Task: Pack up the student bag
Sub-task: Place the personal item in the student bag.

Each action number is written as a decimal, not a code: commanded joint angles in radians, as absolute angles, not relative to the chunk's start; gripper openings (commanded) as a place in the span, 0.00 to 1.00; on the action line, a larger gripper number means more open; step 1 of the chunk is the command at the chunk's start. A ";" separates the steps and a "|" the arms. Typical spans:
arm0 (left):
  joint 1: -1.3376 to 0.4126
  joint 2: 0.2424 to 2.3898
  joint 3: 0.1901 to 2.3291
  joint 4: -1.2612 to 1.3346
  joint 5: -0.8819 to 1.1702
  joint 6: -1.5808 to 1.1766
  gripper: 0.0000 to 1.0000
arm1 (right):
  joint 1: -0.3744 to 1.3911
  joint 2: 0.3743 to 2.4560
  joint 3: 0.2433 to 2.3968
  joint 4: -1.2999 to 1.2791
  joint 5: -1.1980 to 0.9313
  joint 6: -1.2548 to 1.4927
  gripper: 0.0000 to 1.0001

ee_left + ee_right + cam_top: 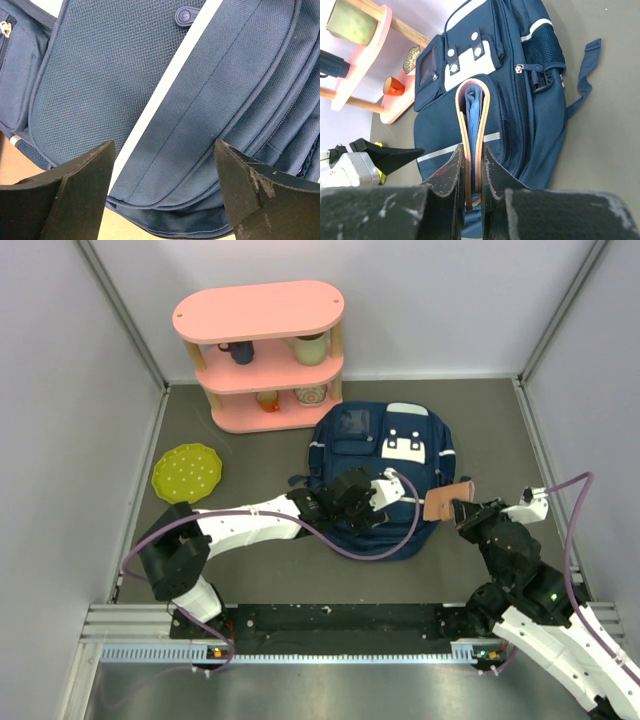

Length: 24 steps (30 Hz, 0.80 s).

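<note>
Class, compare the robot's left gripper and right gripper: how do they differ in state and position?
The left gripper stands open and empty, while the right gripper is shut on a tan case. The left gripper hangs over the front of the student bag, whereas the right gripper sits at the bag's side edge. Both have black fingers.

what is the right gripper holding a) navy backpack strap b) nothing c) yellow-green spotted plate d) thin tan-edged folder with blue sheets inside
d: the right gripper is shut on the thin tan-edged folder with blue sheets inside, a finger pressed against each side.
</note>
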<state>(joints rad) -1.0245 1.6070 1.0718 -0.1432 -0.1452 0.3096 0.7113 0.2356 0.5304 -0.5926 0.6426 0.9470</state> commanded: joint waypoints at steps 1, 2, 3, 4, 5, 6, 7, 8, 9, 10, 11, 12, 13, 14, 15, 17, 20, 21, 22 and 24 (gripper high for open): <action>-1.028 1.609 1.095 -0.129 -0.124 0.318 0.84 | 0.713 0.222 0.537 -0.566 0.652 0.954 0.02; -1.028 1.602 1.094 -0.130 -0.118 0.316 0.84 | 0.713 0.222 0.537 -0.565 0.650 0.953 0.02; -1.028 1.597 1.089 -0.132 -0.104 0.321 0.84 | 0.713 0.222 0.537 -0.566 0.652 0.953 0.02; -1.028 1.592 1.089 -0.136 -0.103 0.318 0.84 | 0.713 0.222 0.537 -0.566 0.650 0.954 0.02; -1.029 1.594 1.088 -0.137 -0.104 0.314 0.85 | 0.715 0.224 0.537 -0.566 0.650 0.953 0.03; -1.029 1.595 1.088 -0.138 -0.104 0.313 0.85 | 0.715 0.222 0.537 -0.566 0.650 0.953 0.03; -1.029 1.601 1.089 -0.140 -0.103 0.321 0.84 | 0.713 0.222 0.535 -0.566 0.650 0.956 0.03; -1.031 1.606 1.095 -0.150 -0.107 0.319 0.85 | 0.713 0.224 0.535 -0.565 0.652 0.954 0.03; -1.032 1.609 1.104 -0.159 -0.112 0.318 0.84 | 0.715 0.224 0.535 -0.566 0.650 0.956 0.03; -1.034 1.615 1.108 -0.161 -0.117 0.322 0.85 | 0.713 0.224 0.535 -0.565 0.650 0.954 0.03; -1.035 1.620 1.108 -0.161 -0.120 0.322 0.84 | 0.713 0.222 0.535 -0.565 0.650 0.954 0.03; -1.035 1.624 1.109 -0.157 -0.123 0.324 0.84 | 0.713 0.222 0.535 -0.566 0.652 0.956 0.03; -1.035 1.641 1.114 -0.156 -0.138 0.324 0.84 | 0.713 0.222 0.535 -0.566 0.652 0.954 0.03; -1.037 1.652 1.127 -0.163 -0.144 0.324 0.82 | 0.715 0.222 0.535 -0.566 0.653 0.954 0.03; -1.037 1.658 1.132 -0.161 -0.153 0.318 0.81 | 0.713 0.222 0.537 -0.566 0.652 0.954 0.03; -1.039 1.677 1.143 -0.160 -0.172 0.316 0.75 | 0.715 0.222 0.537 -0.566 0.653 0.954 0.03; -1.040 1.686 1.149 -0.143 -0.205 0.308 0.65 | 0.713 0.222 0.537 -0.565 0.655 0.951 0.03; -1.040 1.684 1.150 -0.137 -0.216 0.307 0.63 | 0.713 0.222 0.537 -0.566 0.655 0.953 0.03; -1.040 1.683 1.150 -0.132 -0.225 0.308 0.59 | 0.713 0.222 0.537 -0.565 0.653 0.953 0.03; -1.040 1.675 1.150 -0.121 -0.242 0.308 0.47 | 0.713 0.222 0.537 -0.568 0.652 0.951 0.03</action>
<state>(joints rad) -1.0481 1.6886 1.1088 -0.1814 -0.1570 0.3042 0.7113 0.2356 0.5304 -0.5926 0.6426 0.9470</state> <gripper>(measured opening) 0.539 0.080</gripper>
